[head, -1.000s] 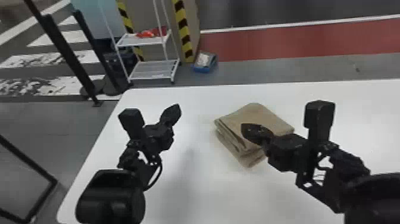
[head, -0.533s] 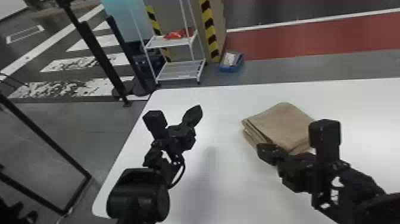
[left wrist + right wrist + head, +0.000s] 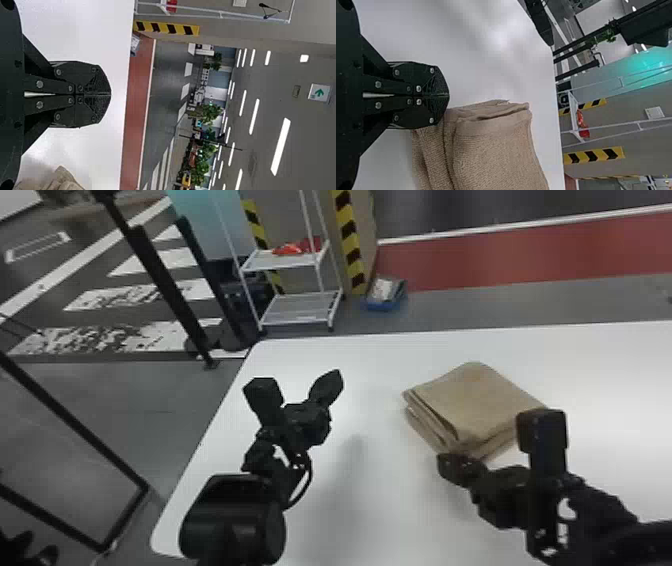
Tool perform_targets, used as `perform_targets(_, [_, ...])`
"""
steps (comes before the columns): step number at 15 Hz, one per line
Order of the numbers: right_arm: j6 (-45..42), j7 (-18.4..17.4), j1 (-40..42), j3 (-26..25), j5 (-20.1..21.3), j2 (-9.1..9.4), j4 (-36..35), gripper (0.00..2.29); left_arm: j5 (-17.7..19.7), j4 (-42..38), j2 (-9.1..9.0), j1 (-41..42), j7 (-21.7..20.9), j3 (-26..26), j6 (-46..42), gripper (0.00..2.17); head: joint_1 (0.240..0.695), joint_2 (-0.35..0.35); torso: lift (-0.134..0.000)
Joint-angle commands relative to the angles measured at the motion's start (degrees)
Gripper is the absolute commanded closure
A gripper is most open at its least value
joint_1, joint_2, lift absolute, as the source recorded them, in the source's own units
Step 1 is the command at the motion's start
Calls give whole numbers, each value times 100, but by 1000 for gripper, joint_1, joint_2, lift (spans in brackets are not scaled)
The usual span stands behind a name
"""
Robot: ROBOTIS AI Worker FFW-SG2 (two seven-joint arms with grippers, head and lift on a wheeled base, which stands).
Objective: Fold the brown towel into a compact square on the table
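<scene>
The white surface (image 3: 380,510) was the largest thing, and it carried the brown towel (image 3: 475,400), which lay away from the left arm (image 3: 235,515) and just beyond the tip of the right arm (image 3: 600,530). The towel was already a thick folded packet, nearly square, with its layers showing along the near sides. To my judgement the folding was almost finished, and perhaps only a little pressing or straightening remained. The left pincer (image 3: 107,94) was closed with nothing between its fingers, and it was well apart from the towel. The right pincer (image 3: 446,95) was also closed and empty, close by the towel's near corner; whether it touched the cloth, I could not tell. The main danger was there: if this arm moved sideways at low height, its closed tip could catch the corner and drag the whole packet, or turn it. If it pushed inward, the upper layers could slide over the lower ones, because nothing held the far side. A hard press on one edge could also make the opposite edge rise, since the thick folds were springy, I suppose. The smallest risk was at the layered edges, which were slightly uneven and could open if the tip entered between them.
</scene>
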Motion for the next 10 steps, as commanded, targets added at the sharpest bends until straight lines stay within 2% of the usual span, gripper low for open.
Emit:
perform_targets(1, [42, 1, -24, -42, -13, 0, 77, 1956, -18, -9, -2, 0, 0, -13, 0, 2145, 695, 328, -123])
perform_targets(5, [42, -52, -16, -209, -13, 0, 112, 1956, -27, -44, -20, 18, -9, -75, 18, 2145, 695, 313, -123])
perform_targets(10, [42, -192, 46, -710, -74, 0, 112, 1956, -27, -88, -11, 62, -9, -66, 18, 2145, 695, 273, -123])
